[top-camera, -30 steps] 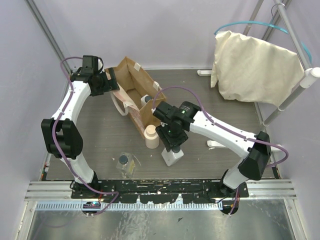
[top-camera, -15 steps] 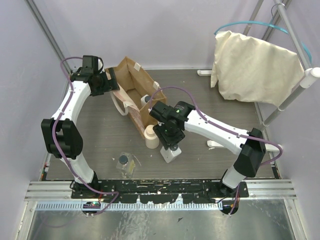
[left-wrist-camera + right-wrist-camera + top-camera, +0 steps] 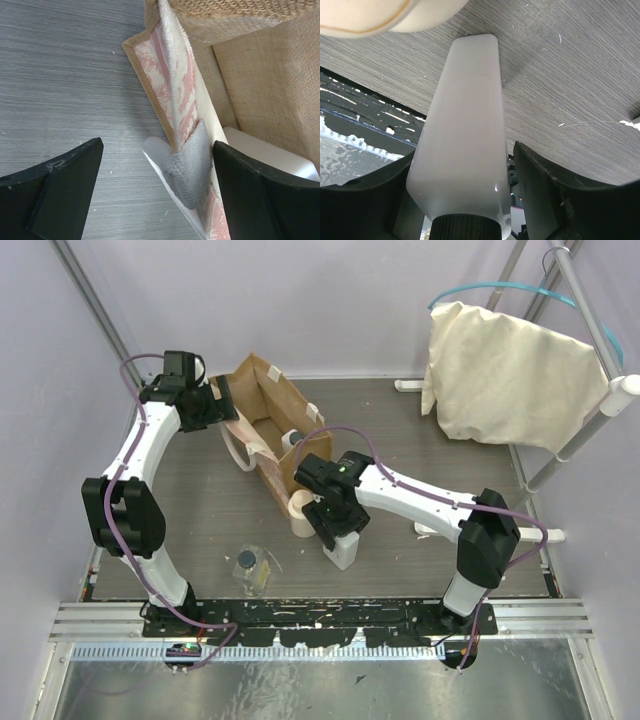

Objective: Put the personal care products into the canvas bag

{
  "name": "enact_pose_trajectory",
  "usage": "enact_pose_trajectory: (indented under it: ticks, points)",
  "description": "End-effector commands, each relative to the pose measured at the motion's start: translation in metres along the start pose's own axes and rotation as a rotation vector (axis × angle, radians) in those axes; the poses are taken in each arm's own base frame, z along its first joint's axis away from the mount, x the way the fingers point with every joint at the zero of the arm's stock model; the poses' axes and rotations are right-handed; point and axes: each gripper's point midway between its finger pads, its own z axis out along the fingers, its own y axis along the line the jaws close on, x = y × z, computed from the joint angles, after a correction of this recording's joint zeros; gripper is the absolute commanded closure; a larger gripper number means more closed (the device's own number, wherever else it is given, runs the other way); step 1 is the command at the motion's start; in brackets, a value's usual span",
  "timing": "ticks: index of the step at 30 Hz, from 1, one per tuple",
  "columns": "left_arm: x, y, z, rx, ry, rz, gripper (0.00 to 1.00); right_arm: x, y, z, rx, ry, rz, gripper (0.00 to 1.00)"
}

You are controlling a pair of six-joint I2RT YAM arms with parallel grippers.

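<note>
The left jaws stand wide apart at the far left rim of the canvas bag (image 3: 262, 390). In the left wrist view they flank the bag's edge and its pale handle (image 3: 187, 165), which hangs between them. The finger on the bag's side sits very near the handle. The other finger is well apart from the handle, over bare bench (image 3: 200, 510). Nothing is clamped. The bag stands upright and open. One white bottle (image 3: 293, 439) already rests inside it, against the near wall (from the left wrist only a pale corner of it shows).

The right jaws are lowered over the second white bottle (image 3: 343, 552), which stands upright on the bench just in front of the bag. In the right wrist view this flat-sided bottle (image 3: 470, 125) fills most of the space between the fingers, with its black cap (image 3: 465, 229) nearest the camera. The jaws are parted just enough to straddle it, with a thin dark gap showing on one side. Whether the other finger touches it cannot be told.

The cream bottle (image 3: 298, 520) stands upright just beside the bag's near corner, close to the right jaws. The clear bottle with a dark blue cap lies nearer the arm bases, apart from both arms.
</note>
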Motion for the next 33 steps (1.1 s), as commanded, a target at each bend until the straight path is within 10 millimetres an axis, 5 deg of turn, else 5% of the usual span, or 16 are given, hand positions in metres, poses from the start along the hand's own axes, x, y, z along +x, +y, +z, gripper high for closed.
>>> enact_pose_trajectory:
  ticks: [1, 4, 7, 13, 26, 30, 33]
  points:
    - [-0.003, 0.004, 0.001, -0.004, -0.006, 0.012, 0.02, -0.001, 0.002, -0.003, -0.013, -0.009, -0.02, 0.33]
    - [-0.003, 0.004, 0.0, -0.003, -0.007, 0.012, 0.02, 0.0, 0.002, -0.002, -0.014, -0.001, -0.027, 0.46]
    - [-0.004, 0.004, 0.0, -0.002, -0.008, 0.011, 0.02, 0.001, -0.002, -0.004, 0.007, 0.002, -0.036, 0.7]
    - [-0.005, 0.003, 0.0, 0.002, -0.008, 0.011, 0.02, -0.018, -0.011, -0.041, 0.048, -0.109, -0.05, 0.97]
    - [-0.008, 0.001, -0.004, 0.022, -0.034, 0.0, 0.02, -0.091, -0.001, -0.229, -0.416, -0.749, -0.102, 0.99]
    - [-0.006, -0.001, -0.005, 0.038, -0.034, -0.014, 0.02, -0.105, -0.011, -0.289, -0.519, -0.934, -0.15, 0.99]
    - [-0.004, -0.002, -0.005, 0.048, -0.032, -0.023, 0.02, -0.121, -0.016, -0.311, -0.507, -1.003, -0.196, 0.99]
